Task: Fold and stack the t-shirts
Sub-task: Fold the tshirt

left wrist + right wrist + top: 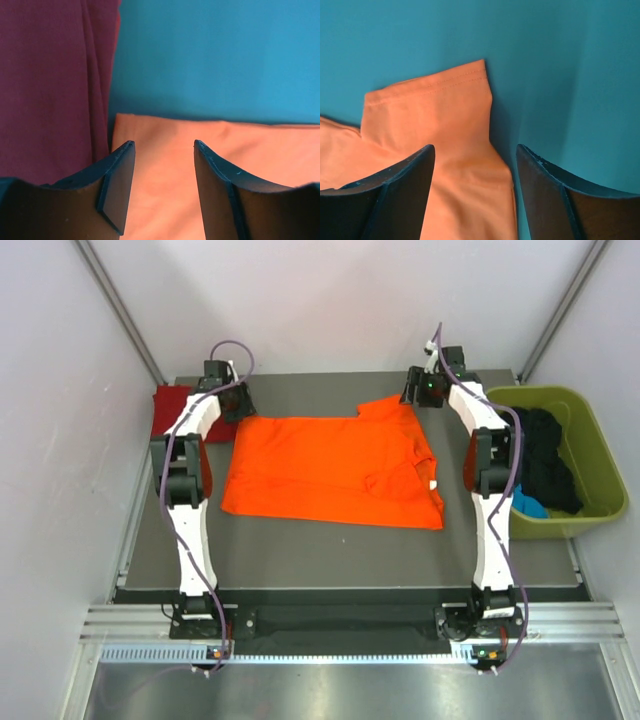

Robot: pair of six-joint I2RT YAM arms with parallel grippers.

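Table (330,560): grey top, white walls around it; green tub (598,430) off the right edge with dark clothes in it.
Orange shirt (320,475): spread mid-table, looks part folded, one sleeve (432,100) sticking out at the far-right corner.
Red shirt (172,405): folded flat at the far-left corner, just beside the orange one's far-left corner, partly under my left arm.
Left hand (164,150): open, nothing held, over the orange far-left corner; red cloth right next to its left finger.
Right hand (475,152): open, nothing held, over the sleeve hem; its right finger is over bare table.
Risk 1: left hand pinches red along with orange, since the two lie so close; a fold would then drag red across the table.
Risk 2: right hand closes at the sleeve's edge and takes only the sleeve or a single layer; the fold comes out skewed.
Risk 3: one hand grips and the other misses; uneven lift twists the shirt and wrecks the flat lay.
Risk 4: fingers come down too shallow and slide over the cloth, bunching it instead of pinching.
Risk 5: red sits at the table edge; a snag could pull it off. I can't tell how much overhangs.
Call: I'd check both wrist views for cloth between the fingers before lifting.
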